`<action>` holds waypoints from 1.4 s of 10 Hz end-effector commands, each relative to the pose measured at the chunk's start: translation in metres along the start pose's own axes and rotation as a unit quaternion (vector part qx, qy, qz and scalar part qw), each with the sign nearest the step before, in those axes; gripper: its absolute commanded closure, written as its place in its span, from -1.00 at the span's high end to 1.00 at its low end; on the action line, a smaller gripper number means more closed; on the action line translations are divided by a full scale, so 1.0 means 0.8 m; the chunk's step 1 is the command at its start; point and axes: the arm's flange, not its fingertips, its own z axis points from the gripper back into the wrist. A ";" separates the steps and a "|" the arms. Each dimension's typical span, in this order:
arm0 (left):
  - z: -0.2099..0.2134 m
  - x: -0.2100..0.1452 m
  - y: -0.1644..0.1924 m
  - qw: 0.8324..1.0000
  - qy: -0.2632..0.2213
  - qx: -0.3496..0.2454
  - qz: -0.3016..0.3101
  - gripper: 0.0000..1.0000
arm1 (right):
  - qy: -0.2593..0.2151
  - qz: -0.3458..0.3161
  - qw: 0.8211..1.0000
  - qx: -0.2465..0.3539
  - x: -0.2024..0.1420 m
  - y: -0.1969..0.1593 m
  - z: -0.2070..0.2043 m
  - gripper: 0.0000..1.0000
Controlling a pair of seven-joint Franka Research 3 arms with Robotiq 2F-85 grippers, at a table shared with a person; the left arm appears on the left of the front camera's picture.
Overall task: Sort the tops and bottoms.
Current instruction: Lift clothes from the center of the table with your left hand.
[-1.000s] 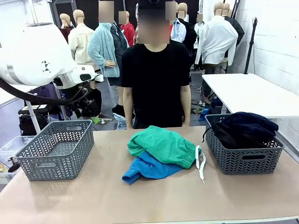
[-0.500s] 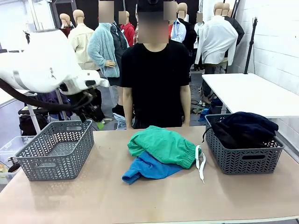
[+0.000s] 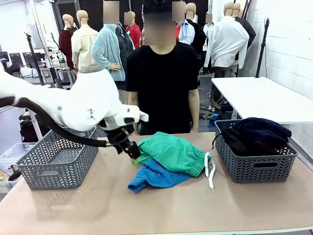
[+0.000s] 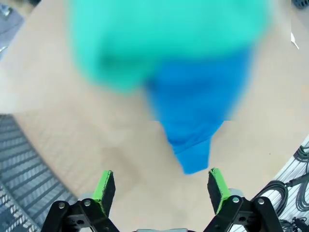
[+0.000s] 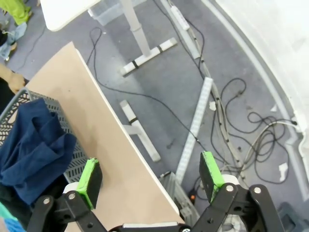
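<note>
Robotics lab, worktable [image 3: 98,208], cabled floor [image 5: 193,58]

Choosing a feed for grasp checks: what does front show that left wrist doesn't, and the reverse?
Front, not left wrist: the person at the far side, and dark garments heaped in the right basket. Left wrist, not front: the left claw seen head-on, green pads apart, open, bare table between them. Both: green shorts lying over a blue garment, the left basket, and the claw close to the shorts' edge.
</note>
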 end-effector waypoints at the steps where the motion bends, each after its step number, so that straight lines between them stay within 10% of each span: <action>1: -0.027 0.010 -0.014 0.999 -0.022 -0.016 -0.022 1.00 | 0.001 0.008 1.000 -0.006 -0.002 -0.001 0.000 1.00; 12: -0.129 0.040 -0.019 0.996 0.045 -0.021 -0.069 1.00 | 0.001 0.008 1.000 -0.006 -0.002 -0.001 0.000 1.00; 14: -0.129 0.037 -0.020 0.996 0.051 -0.023 -0.069 0.32 | 0.001 0.008 1.000 -0.006 -0.002 -0.001 0.000 1.00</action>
